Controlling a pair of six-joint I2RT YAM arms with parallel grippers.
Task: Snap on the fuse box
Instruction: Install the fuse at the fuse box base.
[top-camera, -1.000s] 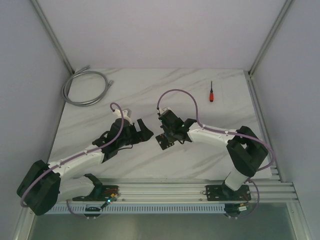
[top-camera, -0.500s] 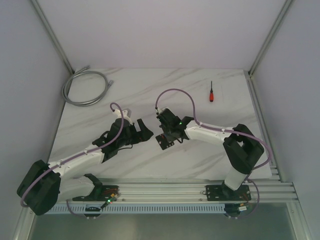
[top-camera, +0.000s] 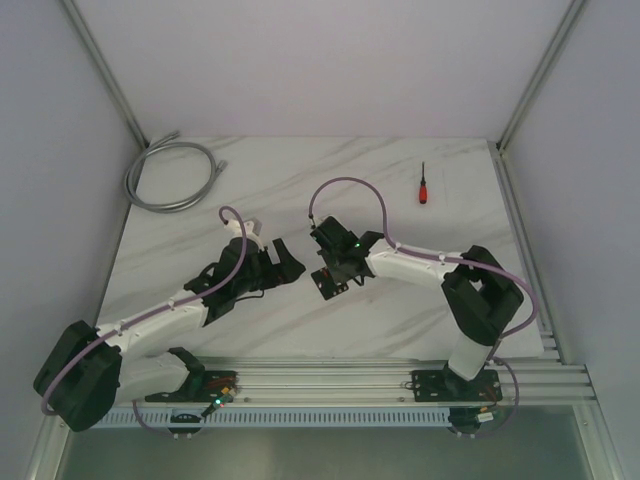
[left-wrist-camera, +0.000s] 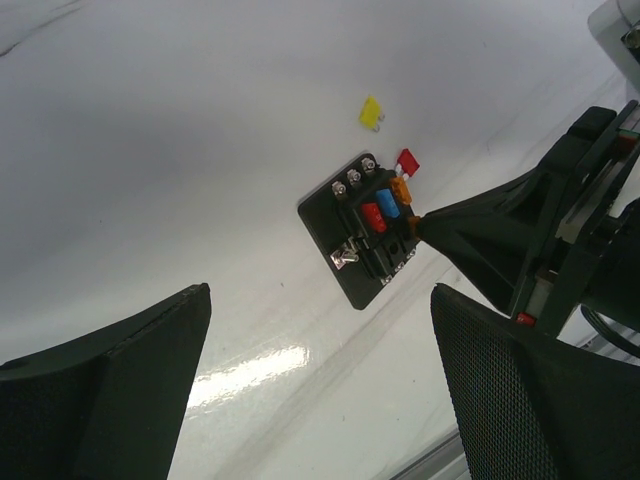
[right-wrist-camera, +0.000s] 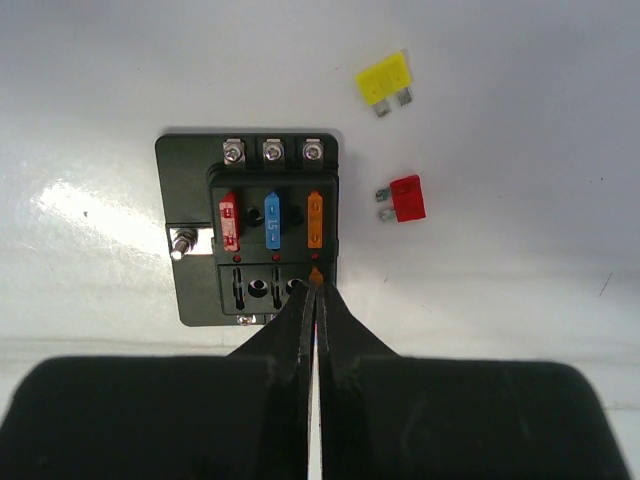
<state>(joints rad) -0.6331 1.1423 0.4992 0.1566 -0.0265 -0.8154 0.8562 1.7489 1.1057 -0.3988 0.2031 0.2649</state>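
Plainly the fuse box (right-wrist-camera: 250, 230) lies flat on the counter (top-camera: 300, 180) between the two arms, slots up, so that fuses can be pressed straight down into it. The right end effector (right-wrist-camera: 316, 290) has its fingers pinched together on what looks like a small orange fuse (right-wrist-camera: 316, 273), its tip at the lower row's right-hand slot, seemingly to seat it there. The upper row already carries three seated fuses (right-wrist-camera: 271, 220), red, blue and orange. The left end effector (left-wrist-camera: 320, 370) hangs just beside the box with its fingers wide apart and nothing between them, probably ready to steady the box. A yellow fuse (right-wrist-camera: 384, 80) and a red fuse (right-wrist-camera: 405, 198) lie loose near the box, clear of the slots. A screwdriver (top-camera: 423, 186) and a coiled cable (top-camera: 165, 172) sit well apart; nothing blocks the approach.
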